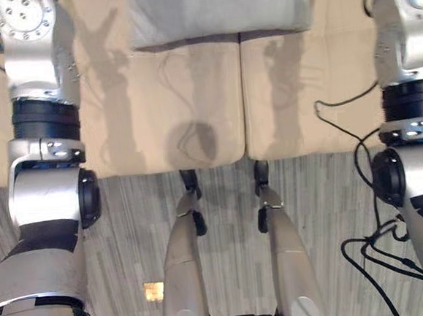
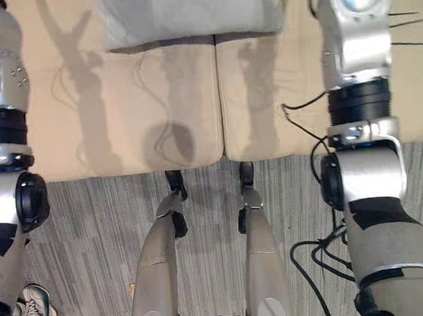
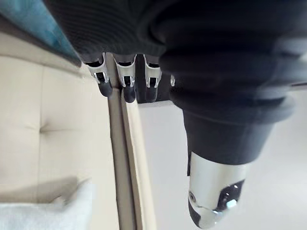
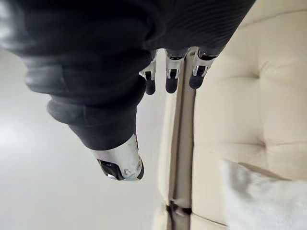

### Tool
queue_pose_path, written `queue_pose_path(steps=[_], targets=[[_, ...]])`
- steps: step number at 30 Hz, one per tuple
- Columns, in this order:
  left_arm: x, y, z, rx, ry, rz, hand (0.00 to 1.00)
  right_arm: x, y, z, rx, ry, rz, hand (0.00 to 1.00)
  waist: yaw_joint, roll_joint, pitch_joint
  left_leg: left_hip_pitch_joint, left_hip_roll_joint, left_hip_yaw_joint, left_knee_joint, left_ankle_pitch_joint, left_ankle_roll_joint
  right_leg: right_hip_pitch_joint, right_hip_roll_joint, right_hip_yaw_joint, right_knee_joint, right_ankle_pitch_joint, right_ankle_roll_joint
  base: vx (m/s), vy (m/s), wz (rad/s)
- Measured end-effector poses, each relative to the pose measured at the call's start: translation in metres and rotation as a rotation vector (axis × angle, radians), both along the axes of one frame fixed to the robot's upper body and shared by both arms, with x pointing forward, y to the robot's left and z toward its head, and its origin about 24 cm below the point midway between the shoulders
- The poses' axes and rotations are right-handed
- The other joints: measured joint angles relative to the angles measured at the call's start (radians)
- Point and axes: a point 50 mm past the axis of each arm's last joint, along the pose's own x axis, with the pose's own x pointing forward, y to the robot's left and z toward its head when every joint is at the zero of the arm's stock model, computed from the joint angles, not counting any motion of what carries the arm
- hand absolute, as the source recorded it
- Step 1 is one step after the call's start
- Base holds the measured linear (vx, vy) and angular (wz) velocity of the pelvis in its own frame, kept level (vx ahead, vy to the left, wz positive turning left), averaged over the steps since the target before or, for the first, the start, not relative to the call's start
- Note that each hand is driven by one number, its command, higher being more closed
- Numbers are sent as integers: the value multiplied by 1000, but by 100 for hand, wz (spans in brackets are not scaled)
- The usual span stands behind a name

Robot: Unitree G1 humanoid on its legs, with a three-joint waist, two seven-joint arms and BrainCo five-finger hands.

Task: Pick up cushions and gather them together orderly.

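1. Holds the left hand [image 3: 127, 85] loosely open, fingers hanging straight, thumb apart, nothing in its grasp.
2. Holds the right hand [image 4: 171, 76] the same way: fingers straight, thumb out, empty.
3. Hangs both hands over the beige sofa [image 1: 156, 104], with the top edge of its tufted backrest [image 4: 283, 72] past the fingertips, touching nothing.
4. Has 1 grey cushion [image 1: 218, 11] lying at the back of the seat, across the seam of the 2 seat pads [image 1: 287, 101], between the 2 hands and well apart from each.
5. Shows a teal thing [image 3: 26, 21] near the left hand.
6. Shows striped grey floor [image 1: 129, 230] far from either hand, with a person's shoe [image 2: 32, 304] on the left hand's side.
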Motion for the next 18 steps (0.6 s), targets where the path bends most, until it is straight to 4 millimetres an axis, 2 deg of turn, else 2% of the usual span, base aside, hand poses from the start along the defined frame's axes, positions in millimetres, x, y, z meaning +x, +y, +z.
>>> queue_pose_path(steps=[1, 3, 5, 7, 9, 11, 12, 13, 14, 15, 16, 17, 18], targets=[[1, 3, -7, 2, 14, 2, 0, -1, -1, -5, -3, 1, 8, 0, 2, 0, 0, 10, 2, 2, 0, -6, 0, 9, 1, -1, 1, -4, -1, -15, -52, 2], [3, 11, -35, 14, 76, 4, 0, -1, -2, -25, -28, 28, 48, 0, 3, -1, 0, 42, 10, 15, -1, -10, 4, 35, 2, -1, 9, -15, -3, -14, -60, 0], [3, 14, -70, 46, 147, -15, 0, -2, -6, -58, -63, 87, 61, 0, 3, -1, -1, 76, 14, 15, -2, -12, 7, 73, 5, -4, 8, -21, -4, 23, -56, 3], [-1, 13, -153, 29, 335, -68, 0, -5, -19, -133, -63, 271, 69, 0, 4, -1, -1, 162, 15, 16, 1, -28, 4, 163, 4, -16, 5, -39, -3, 67, -60, 6], [-9, 8, -195, -2, 426, -105, 0, -12, -24, -172, -37, 368, 76, 0, 3, -2, -5, 208, 15, 14, 0, -41, 3, 211, 3, -23, 2, -50, -3, 63, -34, 7], [-41, -2, -292, -55, 701, -158, 0, -33, -27, -256, 29, 613, 95, 0, 0, -5, -84, 253, 13, 14, -8, -72, -9, 261, 10, -25, -17, -72, -3, 97, -49, 2], [-50, -4, -309, -59, 755, -165, 0, -39, -27, -272, 39, 663, 97, 0, 0, -5, -92, 268, 9, 14, -15, -73, -9, 276, 11, -25, -27, -73, -3, 119, -43, -4], [-72, -7, -343, -61, 877, -185, 0, -54, -26, -308, 31, 790, 93, 0, 0, -5, -109, 311, 6, 19, -39, -74, -9, 322, 15, -22, -61, -73, -4, 109, -28, -6], [-85, -8, -360, -55, 941, -192, 0, -64, -25, -327, 20, 862, 92, 0, 0, -6, -124, 332, 6, 21, -55, -73, -9, 344, 18, -19, -83, -70, -6, 115, -20, -12], [-105, -10, -383, -46, 1035, -206, 0, -79, -21, -354, -5, 976, 101, 0, -1, -9, -149, 365, 5, 28, -80, -72, -11, 379, 21, -11, -122, -58, -8, 94, -15, -14], [-113, -10, -392, -37, 1075, -211, 0, -84, -20, -365, -22, 1024, 108, 0, -1, -9, -160, 382, 5, 32, -90, -69, -14, 394, 21, -8, -134, -50, -1, 119, -22, -26], [-133, -7, -417, -16, 1202, -217, 0, -100, -16, -395, -64, 1163, 134, 0, -1, -12, -193, 428, 4, 45, -115, -67, -13, 430, 23, 1, -161, -45, 0, 103, -20, -25], [-140, -7, -426, -13, 1244, -223, 0, -105, -14, -404, -76, 1206, 144, 0, -3, -12, -205, 446, 1, 46, -124, -66, -13, 446, 22, 5, -169, -44, 1, 121, -19, -25]])
